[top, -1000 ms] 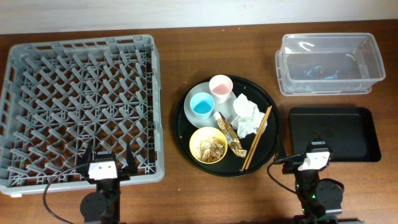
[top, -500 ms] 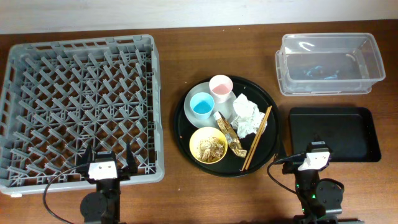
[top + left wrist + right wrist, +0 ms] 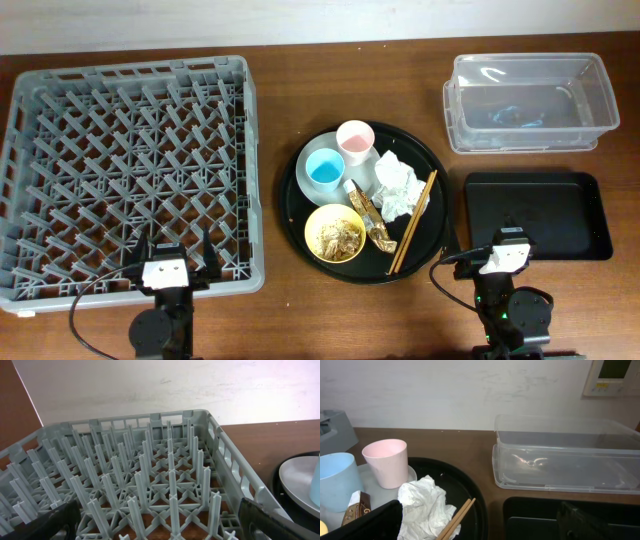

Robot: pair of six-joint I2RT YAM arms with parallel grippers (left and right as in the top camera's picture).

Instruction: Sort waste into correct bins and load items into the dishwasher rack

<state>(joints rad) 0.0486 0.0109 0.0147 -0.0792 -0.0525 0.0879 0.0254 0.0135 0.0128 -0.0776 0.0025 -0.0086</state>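
Hovering wide open and empty, my left gripper (image 3: 178, 242) sits at the near edge of the dishwasher rack (image 3: 130, 150). Right of the rack, the round black tray (image 3: 293, 200) carries the light blue cup (image 3: 324, 171), pink cup (image 3: 354, 141), yellow bowl (image 3: 312, 222) of food scraps (image 3: 338, 238), gold-brown wrapper (image 3: 368, 218), tissue (image 3: 398, 187) and chopsticks (image 3: 412, 222). My right gripper (image 3: 508, 245), fingers spread just as wide and holding nothing, hangs at the near edge of the shallow black tray (image 3: 545, 210), with the clear tub (image 3: 525, 102) beyond.

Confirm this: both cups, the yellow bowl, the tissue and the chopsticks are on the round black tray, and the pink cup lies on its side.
One error: the pink cup stands upright, mouth up, as the right wrist view shows. The rest stands.
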